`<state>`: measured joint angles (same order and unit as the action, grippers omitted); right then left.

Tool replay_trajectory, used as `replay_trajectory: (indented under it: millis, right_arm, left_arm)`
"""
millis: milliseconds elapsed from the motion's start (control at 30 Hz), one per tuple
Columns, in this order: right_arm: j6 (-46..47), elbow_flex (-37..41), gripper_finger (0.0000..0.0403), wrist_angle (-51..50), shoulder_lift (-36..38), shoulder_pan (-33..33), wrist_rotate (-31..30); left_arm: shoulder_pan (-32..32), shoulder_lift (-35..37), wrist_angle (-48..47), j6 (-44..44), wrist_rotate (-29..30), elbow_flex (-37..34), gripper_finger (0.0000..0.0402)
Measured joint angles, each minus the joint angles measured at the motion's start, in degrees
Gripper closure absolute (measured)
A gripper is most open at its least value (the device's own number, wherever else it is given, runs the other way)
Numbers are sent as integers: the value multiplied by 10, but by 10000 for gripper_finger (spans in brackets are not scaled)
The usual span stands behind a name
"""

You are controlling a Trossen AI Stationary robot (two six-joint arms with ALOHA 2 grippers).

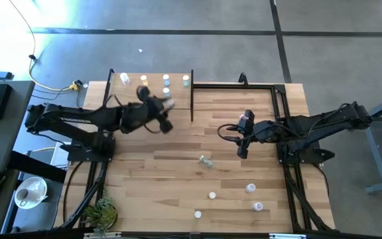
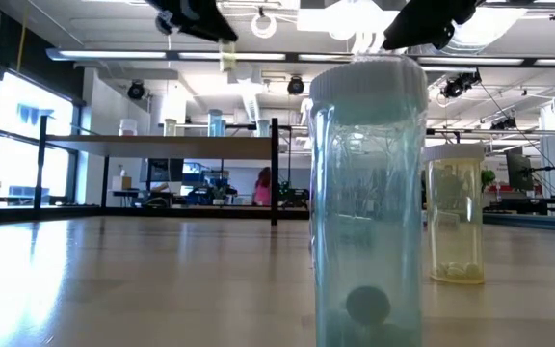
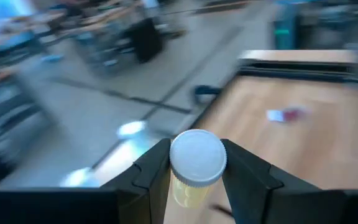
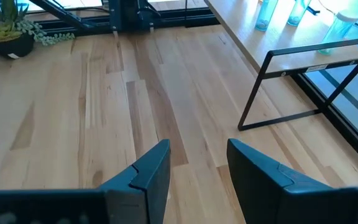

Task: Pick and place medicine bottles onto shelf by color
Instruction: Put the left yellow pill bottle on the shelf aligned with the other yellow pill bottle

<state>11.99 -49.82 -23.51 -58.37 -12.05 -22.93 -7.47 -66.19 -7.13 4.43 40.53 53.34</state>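
1 yellow bottle [image 3: 194,167] sits pinched between the fingers [image 3: 153,169] of my left gripper [image 1: 166,105], white cap up, held just below the cap. From above, that gripper is over the near edge of the shelf [image 1: 152,89], close to the black post [image 1: 191,95] at its right corner, so I judge I'm in the placing step.

5 bottles already stand along the shelf's far edge: a white one [image 1: 125,79], a yellow one [image 1: 143,80], two in the middle [image 1: 166,79] and one [image 1: 186,79] at the right end. My load belongs beside the yellow one, so I want to steer toward it and keep well apart from the white bottle on its left. These bottles are light and narrow; I'd lower until the base sits flat before spreading the fingers, then back straight out so a finger doesn't clip a neighbour.

My right gripper [image 4: 197,168] waits over bare table near the middle, fingers spread and empty. 6 bottles remain on the tabletop [image 1: 178,166]: a tipped one [image 1: 205,160] near the centre, a red one lying beside my right gripper and 4 upright [image 1: 251,188] toward the front, including the blue one [image 2: 368,202] and yellow one [image 2: 456,214] right in front of the low camera.
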Motion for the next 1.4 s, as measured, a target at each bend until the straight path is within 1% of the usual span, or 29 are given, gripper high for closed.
replay_trajectory:
  millis: [100,200,300,400,667,733,833,933,1067,1133,1400]
  right_arm:
    - [8,0,252,0,0,0,0]
    - [11,0,252,-1,0,0,0]
    - [19,0,252,-4,0,0,0]
    - [29,0,252,-8,0,0,0]
    - [32,0,252,-13,0,0,0]
    - [32,0,252,-13,0,0,0]
    - [32,0,252,-13,0,0,0]
    - [32,0,252,-13,0,0,0]
    - [36,0,252,-15,0,0,0]
    - [36,0,252,-18,0,0,0]
    - [36,0,252,-22,0,0,-1]
  left_arm:
    - [-26,10,-8,-36,58,0,280]
    - [-51,14,-33,-79,98,0,280]
    - [-78,14,-64,-131,124,0,280]
    - [-105,13,-102,-187,136,0,280]
    - [-153,8,-195,-280,136,0,280]
    - [-163,8,-211,-297,124,0,280]
    - [-176,8,-226,-319,94,0,280]
    - [-186,3,-238,-336,78,0,280]
    - [-200,-7,-266,-369,72,0,280]
    - [-205,-15,-275,-381,59,0,280]
    - [-207,-47,-276,-399,59,0,280]
